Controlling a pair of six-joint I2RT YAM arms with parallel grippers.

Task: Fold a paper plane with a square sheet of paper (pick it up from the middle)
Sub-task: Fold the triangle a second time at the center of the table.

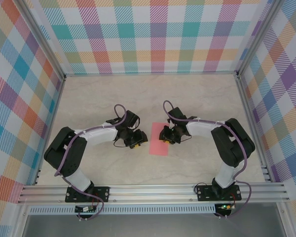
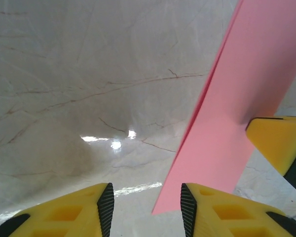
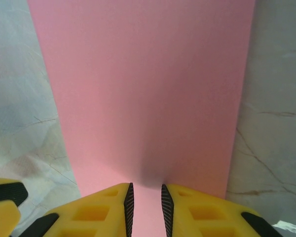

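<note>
The square sheet of paper (image 1: 157, 148) lies flat on the marble table as a long salmon-pink rectangle between the two arms. In the left wrist view a darker second layer shows along the left edge of the paper (image 2: 237, 98). My left gripper (image 1: 136, 141) sits low at the sheet's left edge. It (image 2: 147, 205) is open, with the paper's near corner on the table just inside its right finger. My right gripper (image 1: 164, 137) rests over the sheet's right side. Its (image 3: 145, 197) jaws stand a narrow gap apart, tips down on the paper (image 3: 148, 89), and grip nothing.
Bare marble tabletop (image 1: 197, 98) spreads around the sheet. Plaid walls (image 1: 153, 34) close in the back and both sides, and an aluminium rail (image 1: 153, 190) runs along the near edge. A yellow finger (image 2: 278, 140) of the right gripper presses on the paper close to my left gripper.
</note>
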